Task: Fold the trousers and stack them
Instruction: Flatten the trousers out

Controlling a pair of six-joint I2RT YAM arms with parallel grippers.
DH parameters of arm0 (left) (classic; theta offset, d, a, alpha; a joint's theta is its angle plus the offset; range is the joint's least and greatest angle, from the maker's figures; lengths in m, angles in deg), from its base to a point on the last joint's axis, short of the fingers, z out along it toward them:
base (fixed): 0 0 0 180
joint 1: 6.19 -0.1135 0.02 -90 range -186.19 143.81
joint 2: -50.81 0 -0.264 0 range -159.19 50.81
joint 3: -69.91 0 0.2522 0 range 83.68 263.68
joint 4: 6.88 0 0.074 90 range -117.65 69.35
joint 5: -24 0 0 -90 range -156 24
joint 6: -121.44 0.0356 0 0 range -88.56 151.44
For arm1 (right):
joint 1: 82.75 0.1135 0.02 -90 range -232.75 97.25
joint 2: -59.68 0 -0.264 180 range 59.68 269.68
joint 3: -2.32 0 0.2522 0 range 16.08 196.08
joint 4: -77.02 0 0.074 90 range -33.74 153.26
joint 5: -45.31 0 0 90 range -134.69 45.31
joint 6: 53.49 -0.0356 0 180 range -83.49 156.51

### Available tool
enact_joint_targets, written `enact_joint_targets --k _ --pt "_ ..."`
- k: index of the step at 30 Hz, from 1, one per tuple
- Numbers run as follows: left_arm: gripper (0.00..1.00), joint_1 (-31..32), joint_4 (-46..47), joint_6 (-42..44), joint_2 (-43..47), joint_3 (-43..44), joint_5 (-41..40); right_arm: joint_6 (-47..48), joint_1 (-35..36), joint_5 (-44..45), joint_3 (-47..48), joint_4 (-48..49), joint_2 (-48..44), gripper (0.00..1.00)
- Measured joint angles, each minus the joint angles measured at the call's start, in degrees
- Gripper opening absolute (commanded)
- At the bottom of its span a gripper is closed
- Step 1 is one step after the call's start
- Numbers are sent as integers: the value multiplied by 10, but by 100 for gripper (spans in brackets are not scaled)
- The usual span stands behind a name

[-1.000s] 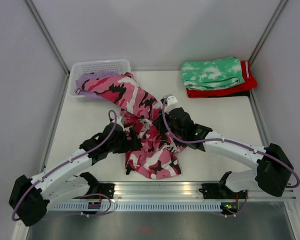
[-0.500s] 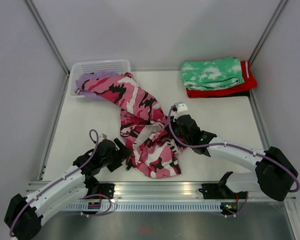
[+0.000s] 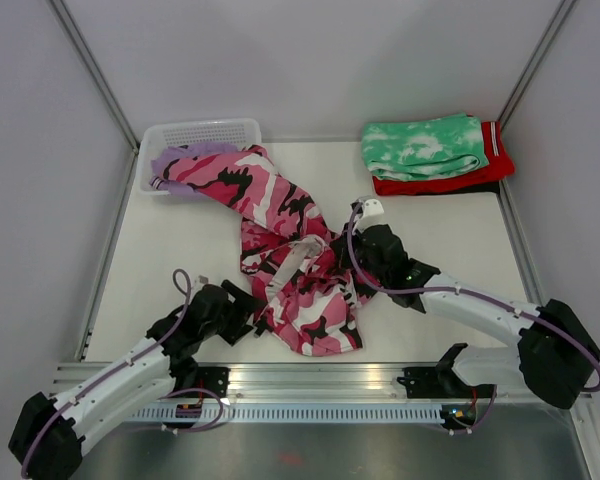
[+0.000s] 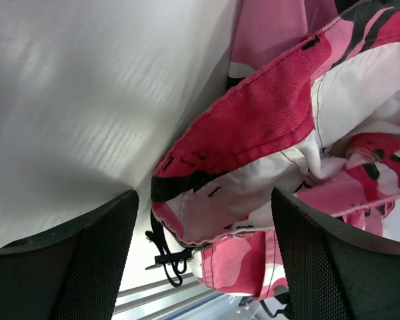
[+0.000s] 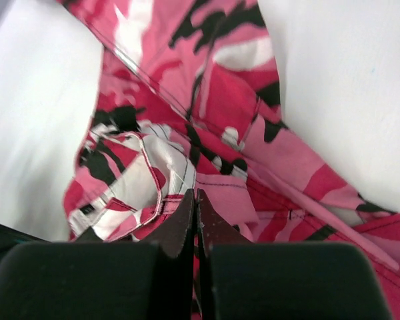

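Left gripper (image 3: 246, 306) low over the table (image 3: 180, 240), near-left of centre. Jaws spread wide, holding nothing. In its wrist view the two black fingers (image 4: 87, 267) frame a folded waistband edge of the camo pair (image 4: 267, 127). The cloth sits ahead of the tips and between them. No contact seen. A short black cord (image 4: 165, 257) hangs from that edge.

Camo pair (image 3: 305, 300) is bunched in a loose heap at the near middle of the table, white lining showing in places. The heap's left edge is just beside the left gripper.

Right gripper (image 3: 338, 264) is at the heap's right side, arm reaching in from the near right. Fingers are pressed fully together. In the wrist view the tips (image 5: 197, 195) come down onto rumpled pink cloth by a stitched seam. Cannot tell whether any fabric is pinched between them.

One camo leg runs from the heap back and left to the white basket (image 3: 205, 130) at the far left. Its end lies over the lilac pair (image 3: 172, 160), which spills over the basket's front rim.

Far right: green garment (image 3: 420, 145), folded, on top of a folded red garment (image 3: 435, 184), well apart from both grippers.
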Motion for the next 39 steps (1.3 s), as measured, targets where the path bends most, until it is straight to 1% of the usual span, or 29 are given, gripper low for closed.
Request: enact_joint_targets --k 2,5,6,7,8,9,12,13,15,17,18,19,22,24,25,28,30,33,36,38,39 --pt "82 0 30 -3 -30 0 3 0 0 4 0 7 -24 0" --pt "62 0 70 -9 -88 7 11 0 0 11 0 19 -52 0" --pt "52 0 82 -14 -106 7 16 0 0 14 0 20 -55 0" --pt "29 0 92 -18 -121 8 18 0 0 14 0 21 -56 0" --pt "19 0 98 -23 -134 7 20 -1 0 15 0 19 -56 0" --pt "3 0 101 -20 -145 5 18 -3 0 15 -1 19 -56 0" --pt "2 0 107 -17 -148 -1 22 -7 0 11 -3 23 -56 0" --pt "2 -3 95 -10 -139 2 21 -8 0 6 -3 24 -56 0" --pt "2 -16 33 17 -108 23 11 -3 0 -10 1 23 -51 0" --pt "2 -49 -47 66 -69 76 -9 4 0 -28 20 18 -36 0" --pt "2 -76 -90 96 -52 114 -22 7 0 -39 40 17 -19 0" --pt "2 -110 -121 125 -42 156 -33 9 0 -51 66 15 0 0" --pt "2 -184 -195 202 -33 276 -83 11 2 -93 147 29 65 0" --pt "2 -204 -229 239 -31 326 -117 11 10 -114 202 43 110 0" --pt "2 -208 -243 251 -28 337 -126 11 17 -123 229 48 134 0" --pt "2 -210 -296 259 -30 346 -132 14 45 -157 310 66 210 0" --pt "2 -210 -334 257 -34 348 -141 9 63 -196 365 77 270 0" --pt "2 -211 -393 240 -36 356 -175 8 89 -239 435 95 359 0" --pt "2 -213 -435 215 -30 365 -201 11 116 -255 515 84 439 0" --pt "2 -213 -461 199 -26 374 -224 10 129 -268 602 71 506 0" --pt "2 -214 -474 190 -27 381 -241 10 133 -274 662 57 544 0"
